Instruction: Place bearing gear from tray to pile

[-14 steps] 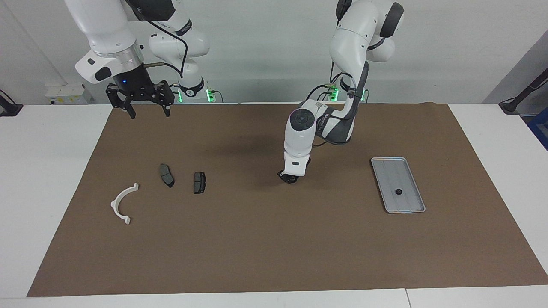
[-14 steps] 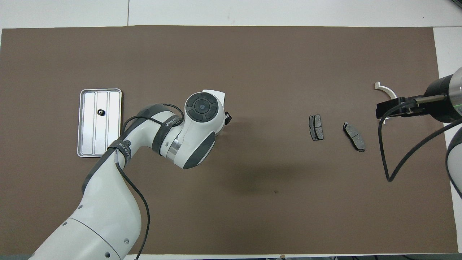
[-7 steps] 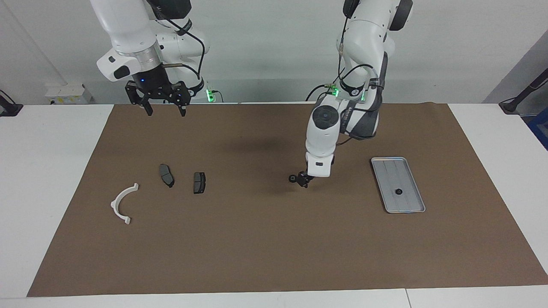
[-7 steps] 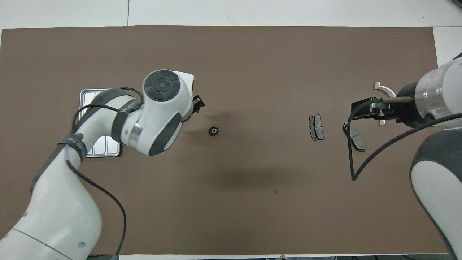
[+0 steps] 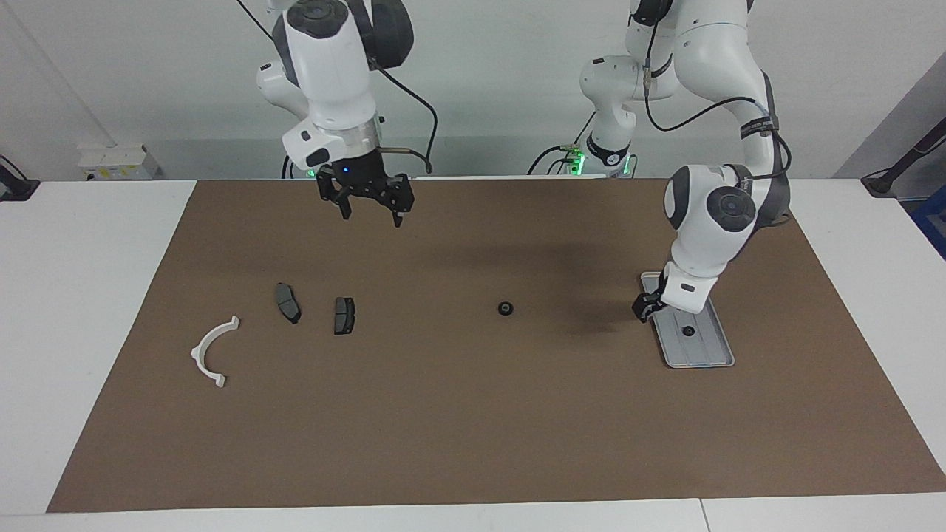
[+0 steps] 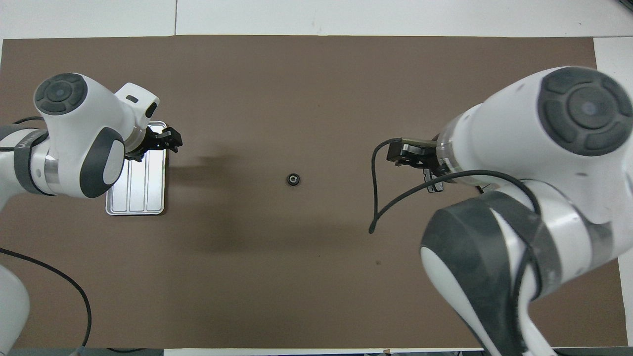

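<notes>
A small black bearing gear (image 5: 505, 308) lies on the brown mat near the table's middle, on its own; it also shows in the overhead view (image 6: 293, 179). A second gear (image 5: 688, 331) lies in the silver tray (image 5: 703, 356), (image 6: 143, 198). My left gripper (image 5: 645, 307), (image 6: 168, 142) is open and empty, low over the tray's edge on the side of the middle of the table. The pile is a white arc bracket (image 5: 214, 351) and two dark pads (image 5: 287, 302), (image 5: 344, 315). My right gripper (image 5: 367, 210), (image 6: 410, 155) is open and raised.
The brown mat (image 5: 473, 428) covers most of the white table. In the overhead view my right arm hides most of the pile and my left arm hides the gear in the tray.
My left gripper has left the gear on the mat and moved back to the tray. My right gripper has moved from the pile's end toward the table's middle.
</notes>
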You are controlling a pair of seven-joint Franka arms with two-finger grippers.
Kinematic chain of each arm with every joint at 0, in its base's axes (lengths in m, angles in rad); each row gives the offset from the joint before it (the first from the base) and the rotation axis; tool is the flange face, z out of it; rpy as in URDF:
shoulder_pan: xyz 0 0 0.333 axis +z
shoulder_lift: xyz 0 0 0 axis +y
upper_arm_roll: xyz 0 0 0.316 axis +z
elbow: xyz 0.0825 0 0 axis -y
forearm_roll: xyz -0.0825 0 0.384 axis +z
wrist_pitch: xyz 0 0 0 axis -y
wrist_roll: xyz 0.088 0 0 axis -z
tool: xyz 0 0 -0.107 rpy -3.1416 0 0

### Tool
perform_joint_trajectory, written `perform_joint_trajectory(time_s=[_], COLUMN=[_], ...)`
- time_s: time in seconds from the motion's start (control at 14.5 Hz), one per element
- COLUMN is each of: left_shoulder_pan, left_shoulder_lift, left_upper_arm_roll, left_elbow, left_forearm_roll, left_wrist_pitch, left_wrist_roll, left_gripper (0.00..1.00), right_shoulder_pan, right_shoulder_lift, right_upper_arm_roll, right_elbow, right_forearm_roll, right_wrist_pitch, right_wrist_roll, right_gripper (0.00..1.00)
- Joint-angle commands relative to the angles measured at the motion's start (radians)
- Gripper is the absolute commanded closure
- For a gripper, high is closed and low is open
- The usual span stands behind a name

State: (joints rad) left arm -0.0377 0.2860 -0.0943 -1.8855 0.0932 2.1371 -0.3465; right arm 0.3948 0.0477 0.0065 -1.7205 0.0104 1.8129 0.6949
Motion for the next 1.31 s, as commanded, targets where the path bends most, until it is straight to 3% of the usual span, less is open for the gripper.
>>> perform_joint_trajectory(time_s=[0.0, 0.28, 0.62, 0.83, 1.24], left_shoulder_pan=[0.022, 0.070, 0.093, 0.099, 0.120], left_shoulder_lift=[0.002, 0.010, 0.036, 0.042, 0.048], left_upper_arm_roll=[-0.008, -0.010, -0.010, -0.010, -0.010], left_elbow=[-0.072, -0.087, -0.087, -0.087, -0.083], left_forearm_roll=[0.003, 0.006, 0.006, 0.006, 0.006], left_wrist_pitch=[0.117, 0.145, 0.201, 0.210, 0.214], left_wrist_roll=[0.107, 0.148, 0.173, 0.175, 0.195], left_gripper=[0.22, 0.42, 0.46, 0.53, 0.53], right_shoulder_pan=[0.087, 0.169, 0.243, 0.251, 0.286], right_shoulder_lift=[0.108, 0.294, 0.576, 0.630, 0.664], right_upper_arm_roll=[-0.007, -0.008, -0.008, -0.007, -0.003], right_elbow=[0.021, 0.103, 0.362, 0.400, 0.406], right_forearm_roll=[-0.006, -0.015, -0.095, -0.093, -0.053], right_wrist_pitch=[0.068, 0.190, 0.175, 0.186, 0.218], right_wrist_roll=[0.167, 0.365, 0.541, 0.543, 0.546], right_gripper=[0.00, 0.00, 0.00, 0.00, 0.00])
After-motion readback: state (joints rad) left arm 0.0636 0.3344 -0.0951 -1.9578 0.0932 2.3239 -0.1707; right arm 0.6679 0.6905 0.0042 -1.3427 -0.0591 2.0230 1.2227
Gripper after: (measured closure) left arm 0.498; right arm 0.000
